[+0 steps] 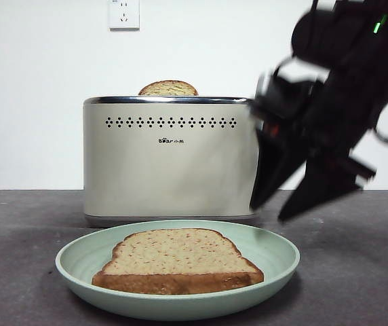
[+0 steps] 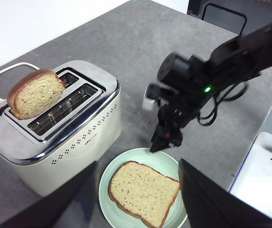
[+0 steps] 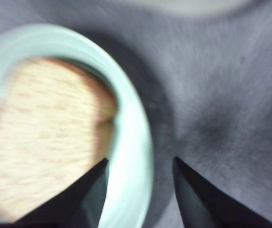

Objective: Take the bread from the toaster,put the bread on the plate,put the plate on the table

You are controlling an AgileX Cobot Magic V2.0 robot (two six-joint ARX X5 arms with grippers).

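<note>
Bread slice (image 1: 178,261) lies flat on the mint plate (image 1: 79,265), crust edge toward the front camera. Plate sits on the table (image 1: 17,272), just in front of the toaster (image 1: 170,163). Second bread slice (image 1: 168,88) stands upright in the toaster, domed top poking above the chrome rim. From the left wrist view that second slice (image 2: 35,92) is in the slot away from the plate; the slot nearer the plate shows only bare wire guides.

Front view, left to right: bare table at 9 o'clock, plate and toaster centre, right claw (image 1: 285,207) at about 3 o'clock of the plate. It enters from the top-right corner, dark and motion-blurred, tips pointing down past the toaster's right end and above the plate's right rim.

Right claw: jaws spread apart, holding nothing. Its wrist view is blurred, but the plate rim (image 3: 136,142) shows between the two jaws with the plated slice (image 3: 45,137) off to one side and table (image 3: 221,95) on the other. Can't tell from these views whether either tip touches the rim.

Left claw (image 2: 136,190): jaws wide apart, empty, hanging high above toaster and plate (image 2: 108,183). Its camera sees the plated slice (image 2: 143,190) between its jaws, the toaster (image 2: 79,137), and the other arm's claw (image 2: 167,140) over the plate's edge. A white cord (image 2: 3,76) loops on the table (image 2: 140,42) behind the toaster.
</note>
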